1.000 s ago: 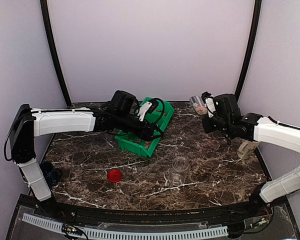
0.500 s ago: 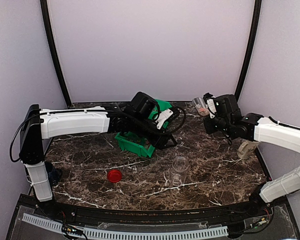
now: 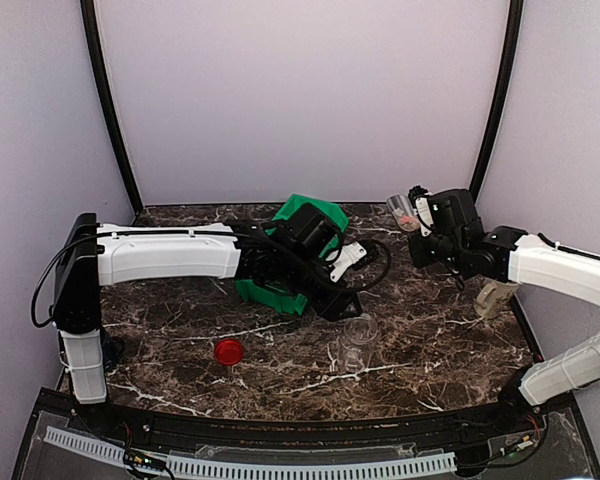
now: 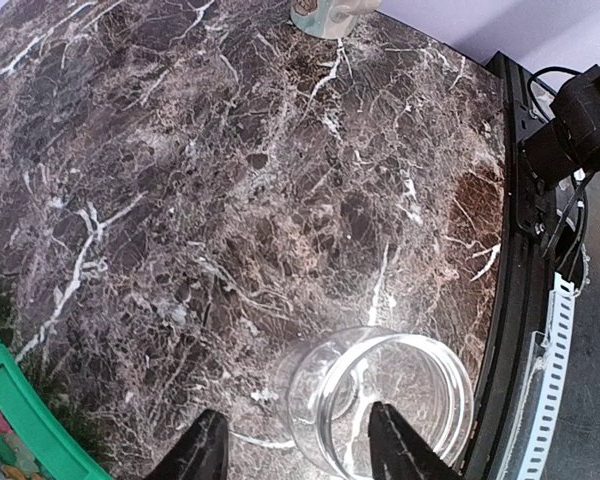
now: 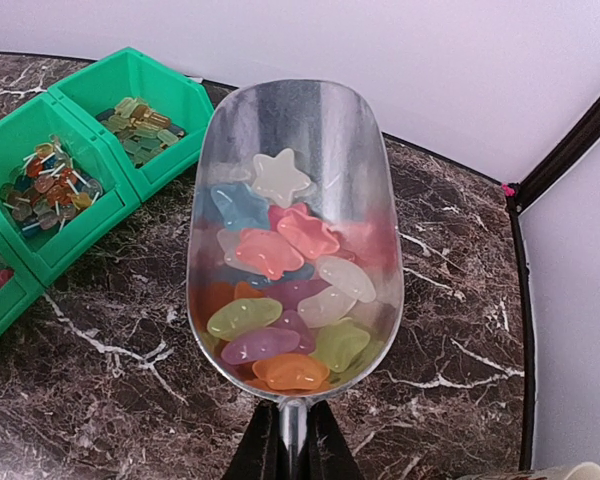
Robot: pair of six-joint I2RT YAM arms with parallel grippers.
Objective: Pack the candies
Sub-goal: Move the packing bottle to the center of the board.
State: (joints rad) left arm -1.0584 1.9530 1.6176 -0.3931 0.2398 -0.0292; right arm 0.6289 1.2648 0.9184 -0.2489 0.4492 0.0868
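right gripper pinches the handle of a clear scoop heaped with star-shaped candies; left gripper spread, upright glass jar just ahead

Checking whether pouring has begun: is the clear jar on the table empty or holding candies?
Empty: the marble table shows through the jar in the left wrist view; the candies lie in the scoop.

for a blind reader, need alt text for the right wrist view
A clear scoop held in the right gripper carries pastel star-shaped candies above a dark marble table; green bins of more sweets sit at left.
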